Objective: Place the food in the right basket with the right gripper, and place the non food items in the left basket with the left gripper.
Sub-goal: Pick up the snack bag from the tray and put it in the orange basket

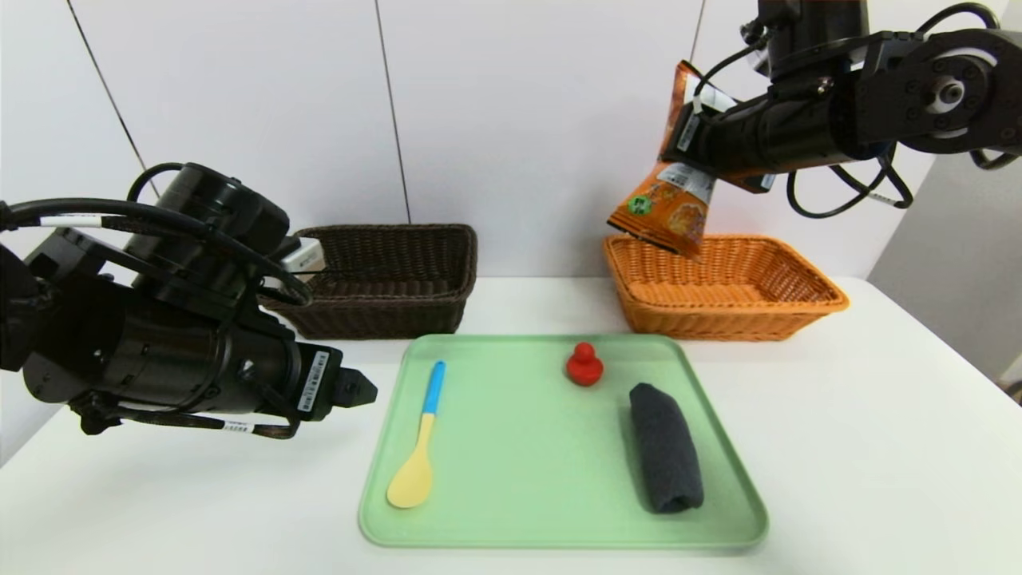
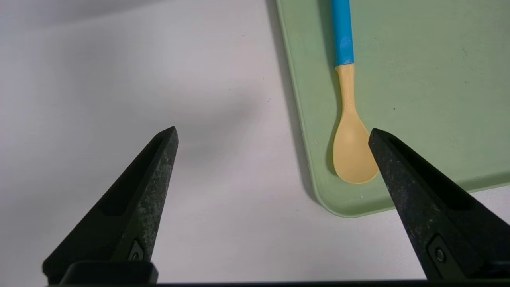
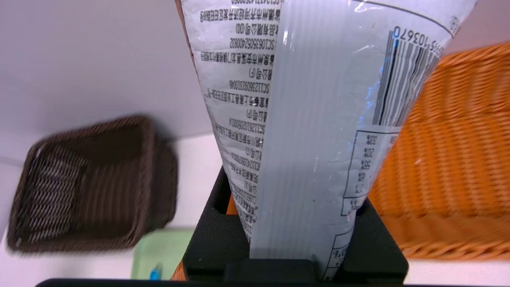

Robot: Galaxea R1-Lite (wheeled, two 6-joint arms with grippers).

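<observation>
The right claw point(image 1: 688, 148) is clamped on the middle of the orange snack bag point(image 1: 675, 204), held above the left edge of the orange wicker basket point(image 1: 734, 326), so letting go here could drop it on the rim or outside, and the pinched, slick film could slip early. The left claw point(image 2: 274, 133), its jaws wide apart, hangs over the tabletop point(image 2: 223, 223) beside the green tray point(image 1: 511, 511); coming down there, it might strike the tray's edge and miss the blue-handled spoon point(image 1: 423, 447).
</observation>
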